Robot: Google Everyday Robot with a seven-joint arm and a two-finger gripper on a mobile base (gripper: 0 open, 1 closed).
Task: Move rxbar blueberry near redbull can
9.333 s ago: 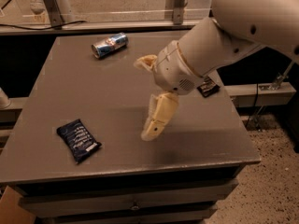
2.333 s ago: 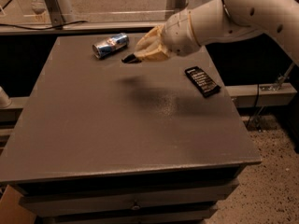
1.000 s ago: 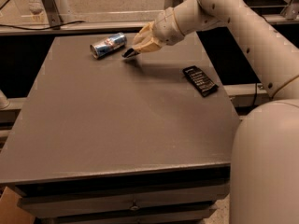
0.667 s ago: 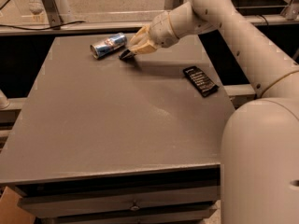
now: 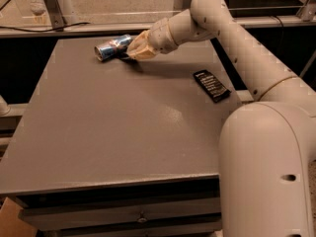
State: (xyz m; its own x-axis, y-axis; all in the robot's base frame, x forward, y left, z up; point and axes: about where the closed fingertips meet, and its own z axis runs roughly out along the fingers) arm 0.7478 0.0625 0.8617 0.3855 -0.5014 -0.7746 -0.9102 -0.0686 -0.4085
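The redbull can (image 5: pixel 111 47) lies on its side at the far left-centre of the grey table (image 5: pixel 113 127). My gripper (image 5: pixel 132 52) is low over the table, right against the can's right end. Its tan fingers (image 5: pixel 140 47) are shut on the rxbar blueberry (image 5: pixel 123 57). Only a dark sliver of the bar shows below the fingertips, close beside the can; the rest is hidden by the gripper.
A black-wrapped bar with white lettering (image 5: pixel 211 85) lies near the table's right edge. My white arm (image 5: pixel 247 58) reaches in from the right over the far right corner. A metal rail and frame (image 5: pixel 59 9) run behind the table.
My gripper carried the blue bar from the table's front left to the far side, then moved left and down until it is beside the can.
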